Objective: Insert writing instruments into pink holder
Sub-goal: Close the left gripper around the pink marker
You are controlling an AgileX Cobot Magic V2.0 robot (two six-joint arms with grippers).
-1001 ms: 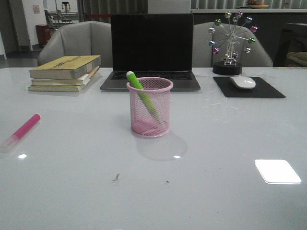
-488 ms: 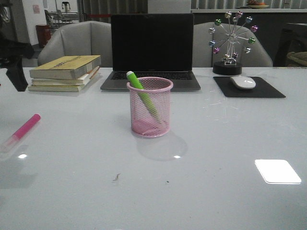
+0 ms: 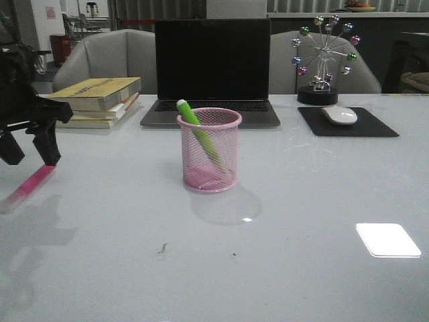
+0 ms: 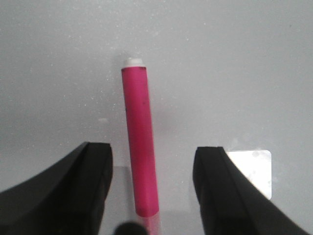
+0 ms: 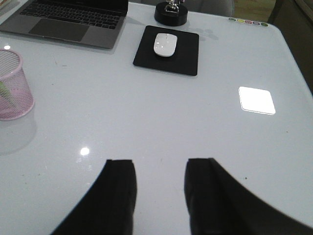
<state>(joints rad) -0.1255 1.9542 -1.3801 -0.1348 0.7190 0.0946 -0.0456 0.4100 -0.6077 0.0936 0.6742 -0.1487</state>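
While the pink holder (image 3: 208,150) stood on the white worktop (image 3: 301,221), these held:
Front, holder: in front of the laptop (image 3: 212,70), with the green marker (image 3: 198,133) leaning inside it, cap end above the rim.
Front, left claw (image 3: 30,147): well left of the holder, fingers spread, hanging over the pink marker (image 3: 33,181).
Left wrist, pink marker (image 4: 140,147): flat on the worktop, between the parted fingers (image 4: 93,171), not gripped.
Right wrist, right claw (image 5: 159,196): released, holding nothing, well apart from the holder (image 5: 12,85); mouse (image 5: 165,43) on its black pad (image 5: 188,58) beyond.
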